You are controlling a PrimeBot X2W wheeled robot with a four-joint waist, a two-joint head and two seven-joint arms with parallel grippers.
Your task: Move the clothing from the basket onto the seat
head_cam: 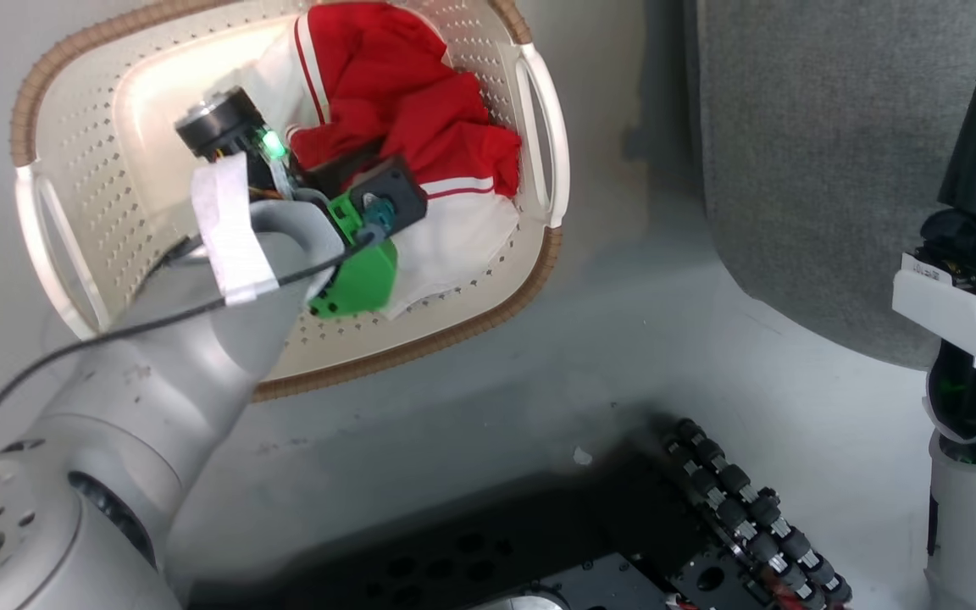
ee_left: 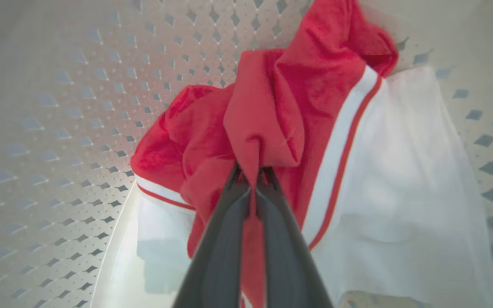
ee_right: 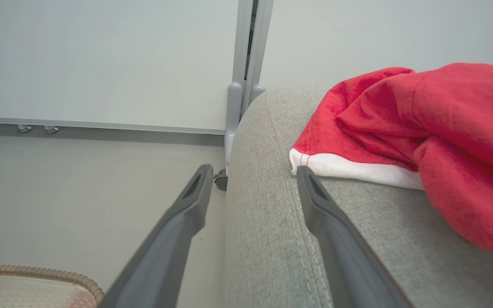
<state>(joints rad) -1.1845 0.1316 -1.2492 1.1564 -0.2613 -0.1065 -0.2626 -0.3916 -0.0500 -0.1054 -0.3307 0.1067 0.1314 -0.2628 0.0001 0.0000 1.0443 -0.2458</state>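
Observation:
The cream perforated basket [head_cam: 73, 127] with a brown rim sits on the floor at upper left in the head view. Inside it lies a red garment with white panels and thin stripes [head_cam: 403, 93]. My left gripper [ee_left: 253, 173] reaches down into the basket and is shut on a fold of that red garment [ee_left: 268, 124]. A second red garment with a white hem band [ee_right: 422, 128] lies on the grey seat [ee_right: 272, 239]. My right gripper [ee_right: 253, 171] hangs open over the seat's edge, with nothing between its fingers, left of that garment.
The grey seat [head_cam: 827, 169] rises at the right of the head view, a short stretch of pale floor [head_cam: 607, 339] between it and the basket. My dark wheeled base [head_cam: 556, 542] fills the bottom. A white wall and a grey post [ee_right: 246, 64] stand behind the seat.

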